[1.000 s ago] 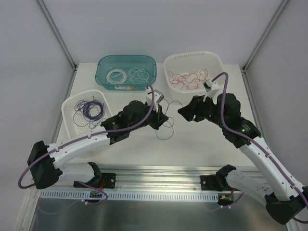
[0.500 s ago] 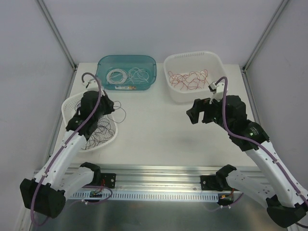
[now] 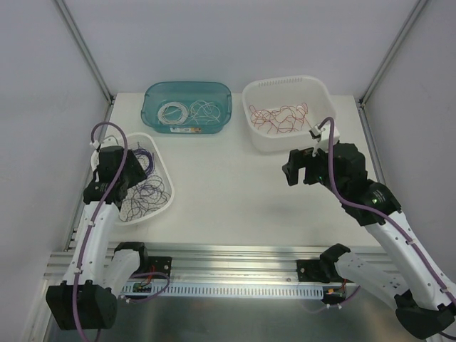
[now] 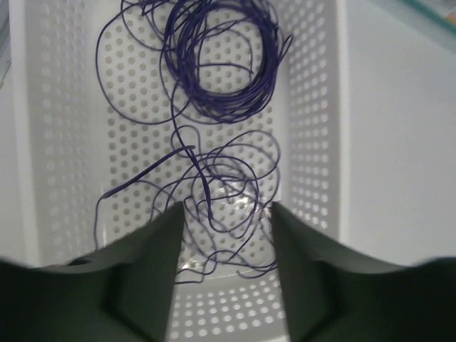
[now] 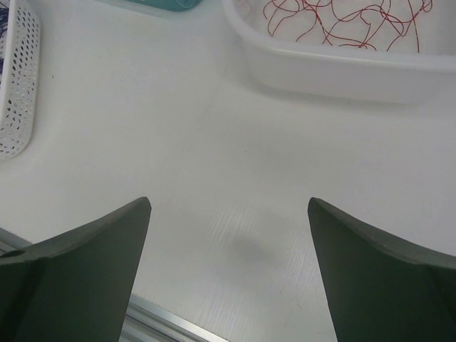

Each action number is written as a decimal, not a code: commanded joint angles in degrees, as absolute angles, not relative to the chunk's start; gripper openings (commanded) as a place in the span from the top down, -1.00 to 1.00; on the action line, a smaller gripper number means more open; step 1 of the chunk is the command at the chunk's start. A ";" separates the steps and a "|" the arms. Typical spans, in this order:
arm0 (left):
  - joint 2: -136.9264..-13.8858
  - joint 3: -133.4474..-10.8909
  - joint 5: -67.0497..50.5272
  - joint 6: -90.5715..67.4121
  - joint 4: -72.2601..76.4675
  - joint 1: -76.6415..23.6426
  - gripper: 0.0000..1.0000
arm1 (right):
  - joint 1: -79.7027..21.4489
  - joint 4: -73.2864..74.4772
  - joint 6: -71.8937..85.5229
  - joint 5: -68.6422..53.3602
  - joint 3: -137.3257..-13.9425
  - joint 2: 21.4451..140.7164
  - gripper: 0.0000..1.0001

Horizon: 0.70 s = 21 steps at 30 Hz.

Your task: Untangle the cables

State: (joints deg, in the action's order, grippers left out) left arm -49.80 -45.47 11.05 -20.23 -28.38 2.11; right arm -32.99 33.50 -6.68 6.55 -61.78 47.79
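Note:
The cables lie sorted by colour. Dark purple cables (image 3: 146,187) fill the white perforated basket (image 3: 165,206) at the left; the left wrist view shows them as a neat coil (image 4: 221,64) above a loose tangle (image 4: 224,178). My left gripper (image 3: 127,192) (image 4: 224,214) hangs open over that tangle, strands lying loose between its fingers. White cables (image 3: 187,110) sit in the teal bin (image 3: 151,96). Red cables (image 3: 281,116) (image 5: 342,18) sit in the white tub (image 3: 251,135). Over bare table at the right, my right gripper (image 3: 292,169) (image 5: 229,203) is wide open and holds nothing.
Thick lilac cords run along both arms. A metal rail (image 3: 235,253) borders the table's near edge. Slanted frame posts (image 3: 89,53) stand at the back corners. The white tub's near wall (image 5: 335,68) is a short way ahead of the right fingers.
My left arm swung from the table's middle to the basket with a purple strand, then opened; the strand now lies in the basket. The right gripper opened wider and drew back slightly.

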 commanded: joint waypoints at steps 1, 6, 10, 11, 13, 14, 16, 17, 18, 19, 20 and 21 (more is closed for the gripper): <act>-48.52 -44.04 9.68 -20.48 -32.61 2.90 -0.37 | -33.22 33.66 -7.56 9.84 -63.10 47.20 -0.93; -44.57 -45.44 9.49 -17.41 -34.45 2.90 -0.98 | -33.22 35.68 -6.16 10.72 -64.25 47.55 -0.93; -41.49 -48.51 6.86 -15.30 -37.00 2.81 -0.98 | -33.31 37.00 -4.49 12.03 -64.95 48.07 -0.93; -40.09 -49.21 5.29 -15.03 -37.52 2.81 -0.98 | -33.31 37.70 -3.70 12.65 -65.13 47.99 -0.93; -38.77 -51.58 4.49 -14.24 -39.98 2.55 -0.98 | -33.22 38.23 -3.17 14.93 -65.04 47.55 -0.93; -37.54 -52.46 4.40 -13.72 -40.95 2.20 -0.98 | -33.31 38.75 -2.47 15.90 -64.95 47.29 -0.93; -36.31 -55.10 5.18 -12.75 -43.85 0.80 -0.98 | -33.22 40.33 -2.02 19.50 -64.86 45.80 -0.93; -34.99 -56.06 5.45 -12.48 -45.16 0.70 -0.98 | -33.31 41.04 -1.76 20.64 -64.86 45.10 -0.93; -34.46 -57.99 5.62 -12.39 -46.13 0.44 -0.98 | -33.22 41.74 -1.67 23.00 -64.95 44.39 -0.93; -34.02 -59.05 5.62 -12.65 -48.75 0.27 -0.98 | -33.31 43.66 -1.67 24.16 -65.13 42.64 -0.93; -33.23 -60.11 5.62 -12.74 -49.91 0.18 -0.98 | -33.31 44.73 -1.76 25.39 -65.39 41.76 -0.93; -32.44 -61.42 5.80 -13.35 -50.79 0.18 -0.98 | -33.22 45.78 -1.84 27.66 -65.65 40.70 -0.93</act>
State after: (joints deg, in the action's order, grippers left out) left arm -34.26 -57.34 6.26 -14.22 -44.93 0.67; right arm -32.99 41.63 -2.98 19.79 -62.46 44.58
